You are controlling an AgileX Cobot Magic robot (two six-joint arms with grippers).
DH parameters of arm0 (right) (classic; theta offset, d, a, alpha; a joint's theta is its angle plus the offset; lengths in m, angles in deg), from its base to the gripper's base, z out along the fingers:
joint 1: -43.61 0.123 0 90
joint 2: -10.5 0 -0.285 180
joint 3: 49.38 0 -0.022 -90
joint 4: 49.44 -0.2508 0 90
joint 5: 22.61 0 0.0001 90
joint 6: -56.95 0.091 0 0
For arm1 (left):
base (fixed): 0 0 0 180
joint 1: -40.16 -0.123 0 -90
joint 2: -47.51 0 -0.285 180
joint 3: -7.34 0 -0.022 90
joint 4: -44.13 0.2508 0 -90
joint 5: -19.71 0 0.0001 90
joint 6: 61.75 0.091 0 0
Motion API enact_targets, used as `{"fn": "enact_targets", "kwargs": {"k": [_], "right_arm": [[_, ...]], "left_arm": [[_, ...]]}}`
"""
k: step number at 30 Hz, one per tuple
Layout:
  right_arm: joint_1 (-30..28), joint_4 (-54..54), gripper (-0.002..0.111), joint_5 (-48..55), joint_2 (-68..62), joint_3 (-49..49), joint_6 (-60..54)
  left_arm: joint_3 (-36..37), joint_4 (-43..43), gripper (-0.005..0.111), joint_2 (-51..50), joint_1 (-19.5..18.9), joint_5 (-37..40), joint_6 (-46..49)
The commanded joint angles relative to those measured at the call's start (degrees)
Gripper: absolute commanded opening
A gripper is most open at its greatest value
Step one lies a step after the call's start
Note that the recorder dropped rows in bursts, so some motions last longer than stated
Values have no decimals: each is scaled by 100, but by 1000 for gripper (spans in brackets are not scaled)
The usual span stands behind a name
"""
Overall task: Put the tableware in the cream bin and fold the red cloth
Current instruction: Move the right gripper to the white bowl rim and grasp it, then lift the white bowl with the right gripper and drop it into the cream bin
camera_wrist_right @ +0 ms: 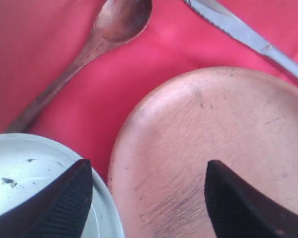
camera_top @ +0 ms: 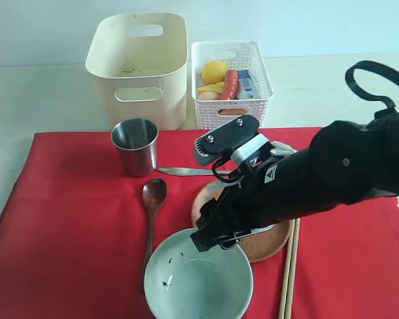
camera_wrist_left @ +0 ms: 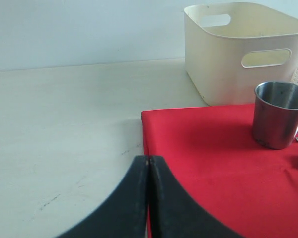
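My right gripper (camera_wrist_right: pixel 148 162) is open and low over the red cloth (camera_top: pixel 73 232), one finger above the pale bowl (camera_wrist_right: pixel 25 183) and the other above the brown wooden plate (camera_wrist_right: pixel 213 139); nothing sits between them. In the exterior view it (camera_top: pixel 216 236) hangs at the bowl's (camera_top: pixel 199 286) far rim, with the arm covering much of the plate (camera_top: pixel 269 246). The steel cup (camera_top: pixel 135 146), knife (camera_top: pixel 186 171), wooden spoon (camera_top: pixel 153 199) and chopsticks (camera_top: pixel 289 272) lie on the cloth. Behind stands the cream bin (camera_top: pixel 136 66). My left gripper (camera_wrist_left: pixel 149 159) is shut and empty at the cloth's corner.
A white lattice basket (camera_top: pixel 231 80) with food stands to the right of the cream bin. Pale bare tabletop (camera_wrist_left: pixel 64 124) stretches beyond the cloth's left edge. The left wrist view also shows the cup (camera_wrist_left: pixel 280 114) and the bin (camera_wrist_left: pixel 243 49).
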Motion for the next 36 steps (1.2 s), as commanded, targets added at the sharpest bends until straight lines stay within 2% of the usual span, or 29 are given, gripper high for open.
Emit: {"fn": "enact_targets", "kwargs": {"k": [1,4,11,19,36], "right_arm": [[21,31,60,43,-214,30,-92],[21,31,53,43,-275,30,-92],[21,-17,24,235,-307,30,-92],[21,-17,5,256,-307,30,-92],[21,-300,4,400,247,30,-104]], "left_arm": [[-4,-31,3,33,-12,-46,0],[-4,-31,3,33,-12,-46,0],[-4,-31,3,33,-12,-46,0],[-4,-31,3,33,-12,-46,0],[-4,-31,3,33,-12,-46,0]]}}
